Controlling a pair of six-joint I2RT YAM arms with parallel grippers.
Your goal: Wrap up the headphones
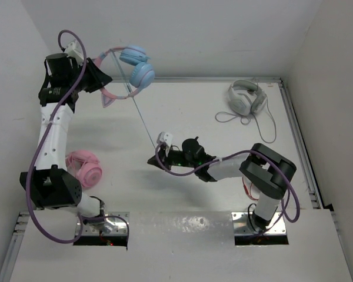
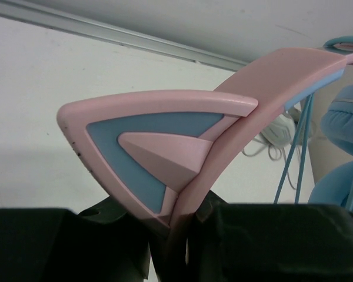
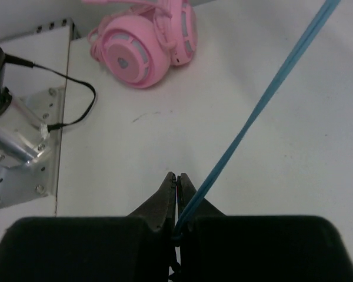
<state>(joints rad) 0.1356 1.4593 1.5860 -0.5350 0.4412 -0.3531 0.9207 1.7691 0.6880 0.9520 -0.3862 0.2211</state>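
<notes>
The headphones (image 1: 135,64), with light-blue ear cups and a pink cat-ear headband, hang in the air at the back left. My left gripper (image 1: 101,79) is shut on the pink headband (image 2: 270,88), just beside a cat ear (image 2: 153,153). The blue ear cups (image 2: 341,123) show at the right edge of the left wrist view. The thin blue cable (image 1: 142,120) runs taut from the cups down to my right gripper (image 1: 153,160) low over the table's middle. In the right wrist view the right gripper (image 3: 176,188) is shut on the cable (image 3: 259,111).
An all-pink pair (image 1: 83,165) lies on the table at the left, near my left arm; it also shows in the right wrist view (image 3: 144,41). A white pair (image 1: 247,97) with loose cable lies at the back right. Walls close the back and sides.
</notes>
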